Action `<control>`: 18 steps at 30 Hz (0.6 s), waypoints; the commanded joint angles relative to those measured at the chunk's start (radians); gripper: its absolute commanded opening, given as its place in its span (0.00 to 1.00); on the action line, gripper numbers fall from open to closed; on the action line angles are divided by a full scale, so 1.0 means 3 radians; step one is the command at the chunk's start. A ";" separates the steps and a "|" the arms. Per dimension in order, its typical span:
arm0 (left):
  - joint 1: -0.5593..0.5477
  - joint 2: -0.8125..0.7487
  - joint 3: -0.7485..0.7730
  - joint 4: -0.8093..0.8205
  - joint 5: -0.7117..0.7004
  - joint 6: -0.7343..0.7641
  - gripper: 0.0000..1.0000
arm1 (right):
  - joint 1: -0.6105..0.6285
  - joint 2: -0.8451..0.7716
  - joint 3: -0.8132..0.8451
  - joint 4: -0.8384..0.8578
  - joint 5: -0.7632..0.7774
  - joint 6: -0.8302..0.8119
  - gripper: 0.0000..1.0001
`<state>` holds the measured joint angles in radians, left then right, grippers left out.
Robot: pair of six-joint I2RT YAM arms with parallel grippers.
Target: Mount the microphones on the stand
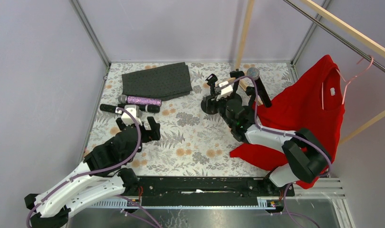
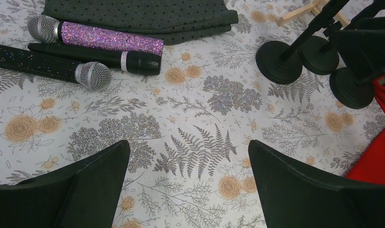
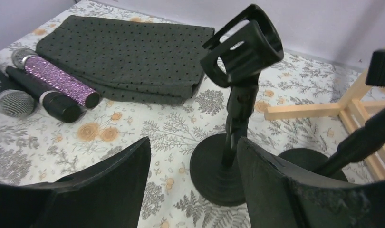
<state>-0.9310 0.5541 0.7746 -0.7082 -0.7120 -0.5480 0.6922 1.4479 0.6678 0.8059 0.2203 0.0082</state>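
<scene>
I'm seeing left gripper (image 2: 188,187) and right gripper (image 3: 193,190) released; only overhead is showing a microphone (image 1: 260,89) standing tilted, near the far-right corner.

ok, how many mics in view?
4. Three lie side by side by the folded dark cloth: purple glitter mic, plain black mic, speckled black mic. The fourth mic sits tilted among the stands, back right.

Glittery purple microphone (image 2: 110,39) (mesh head (image 2: 43,28) seemingly metal).
</scene>
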 commanded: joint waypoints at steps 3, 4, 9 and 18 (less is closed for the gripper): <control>-0.0007 -0.0030 -0.0010 0.0131 -0.0071 0.0006 0.99 | -0.0156 0.0388 0.0392 0.0243 0.0213 -0.0224 0.73; -0.0010 -0.0017 -0.0004 0.0131 -0.0071 0.0006 0.99 | -0.0187 0.0444 0.0434 0.0256 0.0207 -0.0228 0.73; -0.0009 0.0034 -0.0005 0.0148 -0.0067 0.0021 0.99 | -0.0278 0.0706 0.0656 0.0304 0.0080 -0.0349 0.71; -0.0010 0.0045 -0.0010 0.0162 -0.0076 0.0041 0.99 | -0.0375 0.1104 0.0984 0.0405 -0.0080 -0.0492 0.67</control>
<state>-0.9310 0.5648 0.7746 -0.7010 -0.7151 -0.5472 0.5907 1.7439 0.8997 0.8494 0.2173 -0.0959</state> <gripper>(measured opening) 0.987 0.684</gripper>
